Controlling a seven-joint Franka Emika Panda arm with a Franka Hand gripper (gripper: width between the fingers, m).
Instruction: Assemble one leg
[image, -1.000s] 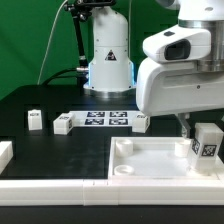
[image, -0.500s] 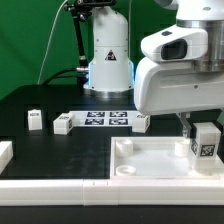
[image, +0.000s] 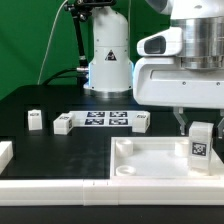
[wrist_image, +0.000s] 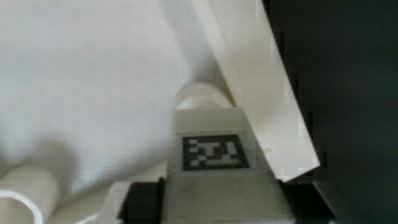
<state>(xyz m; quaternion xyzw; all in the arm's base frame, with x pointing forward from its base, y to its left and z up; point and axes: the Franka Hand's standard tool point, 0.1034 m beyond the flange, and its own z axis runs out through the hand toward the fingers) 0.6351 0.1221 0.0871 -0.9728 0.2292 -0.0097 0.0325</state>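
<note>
My gripper (image: 199, 128) is shut on a leg (image: 201, 147), a small white post with a square tag on its side. It holds the leg upright over the corner of the large white square piece (image: 150, 170) at the exterior view's right. In the wrist view the leg (wrist_image: 217, 140) fills the space between my dark fingers (wrist_image: 146, 200), with its tagged face toward the camera. Its far end lies by a round stub (wrist_image: 201, 95) next to the piece's raised rim (wrist_image: 249, 70). I cannot tell whether they touch.
Three more legs lie on the black table: one at the exterior view's left (image: 35, 119) and one at each end (image: 63, 124) (image: 141, 122) of the marker board (image: 105, 119). A white part (image: 5, 152) sits at the left edge. The robot base (image: 108, 60) stands behind.
My gripper and the held leg have shifted a little toward the exterior view's left, and the hand is still at about the same height. The other parts have not moved.
</note>
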